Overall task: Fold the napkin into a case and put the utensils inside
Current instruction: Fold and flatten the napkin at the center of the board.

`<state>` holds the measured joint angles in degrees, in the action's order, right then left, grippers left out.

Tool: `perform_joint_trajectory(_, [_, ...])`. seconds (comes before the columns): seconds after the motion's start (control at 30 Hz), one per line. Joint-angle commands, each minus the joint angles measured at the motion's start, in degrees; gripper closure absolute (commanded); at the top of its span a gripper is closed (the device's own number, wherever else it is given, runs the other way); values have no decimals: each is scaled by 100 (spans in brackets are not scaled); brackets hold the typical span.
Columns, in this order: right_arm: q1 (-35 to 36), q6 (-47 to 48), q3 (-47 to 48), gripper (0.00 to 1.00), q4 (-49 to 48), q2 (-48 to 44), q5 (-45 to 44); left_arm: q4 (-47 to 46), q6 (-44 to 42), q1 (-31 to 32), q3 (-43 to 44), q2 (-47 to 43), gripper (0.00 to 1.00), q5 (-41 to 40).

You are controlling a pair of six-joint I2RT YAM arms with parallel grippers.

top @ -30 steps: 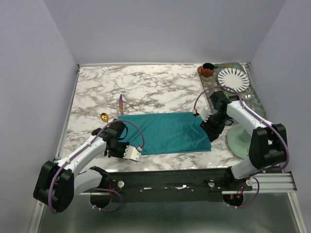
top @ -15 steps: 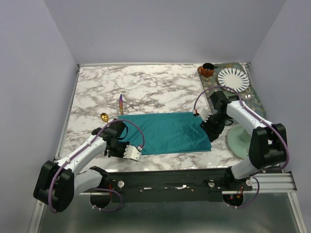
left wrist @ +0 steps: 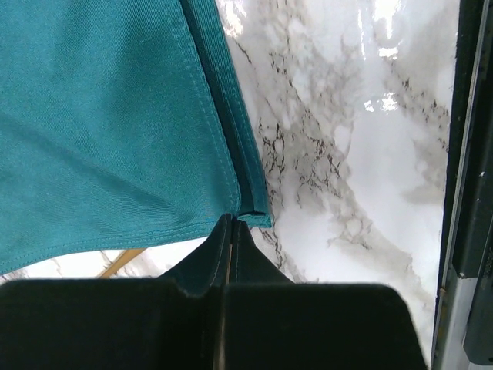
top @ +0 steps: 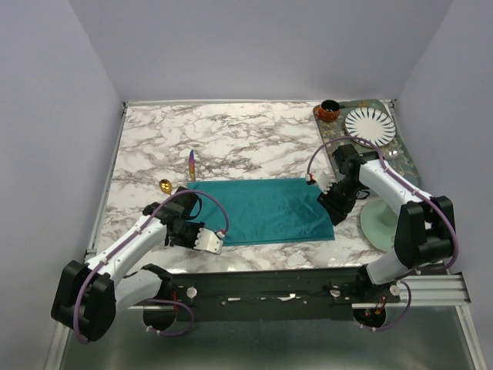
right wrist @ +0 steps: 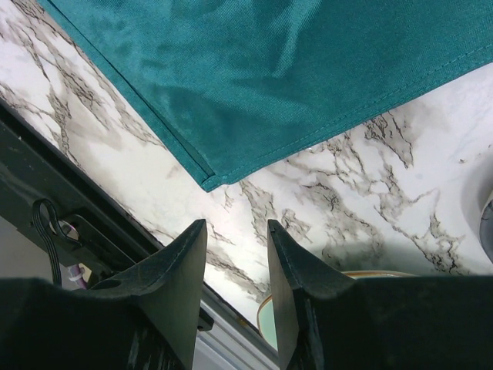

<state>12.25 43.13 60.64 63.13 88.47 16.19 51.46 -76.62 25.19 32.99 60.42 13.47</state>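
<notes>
The teal napkin (top: pixel 266 210) lies folded as a wide rectangle on the marble. My left gripper (top: pixel 208 241) sits at its near left corner (left wrist: pixel 250 212), shut. Its fingertips (left wrist: pixel 225 231) touch the corner hem, and no cloth shows between them. My right gripper (top: pixel 339 212) hovers open just off the near right corner (right wrist: pixel 212 179) with nothing between its fingers (right wrist: pixel 189 250). Of the utensils, the purple one (top: pixel 191 165) lies beyond the napkin's far left corner. The gold one's bowl (top: pixel 165 185) lies left of the napkin. A thin gold strip (left wrist: pixel 119 263) shows past the hem.
A pale green saucer (top: pixel 380 223) stands right of my right gripper, its rim (right wrist: pixel 268 317) under the fingers. A mat (top: pixel 408 158) at the back right holds a striped white plate (top: pixel 370 124) and a brown cup (top: pixel 329 111). The black rail (top: pixel 293 289) runs along the near edge.
My left gripper has risen slightly at the napkin's near left corner, and its arm has swung with it. The right arm and the napkin have not moved.
</notes>
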Motion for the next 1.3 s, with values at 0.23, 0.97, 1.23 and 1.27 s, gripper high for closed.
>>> perform_joint_trajectory(0.23, [-47,90,88,55,155,83,122,180,-371,-111,-117,-13,100,-267])
perform_joint_trajectory(0.97, [-47,-15,184,53,138,206,209,312,-284,-14,-118,-276,79,234])
perform_joint_trajectory(1.23, [-258,-506,1869,0,348,30,1105,40,1551,-102,1374,-497,1,629])
perform_joint_trajectory(1.27, [-267,-603,2159,0,366,56,1324,-39,2250,-128,1620,-436,1,848])
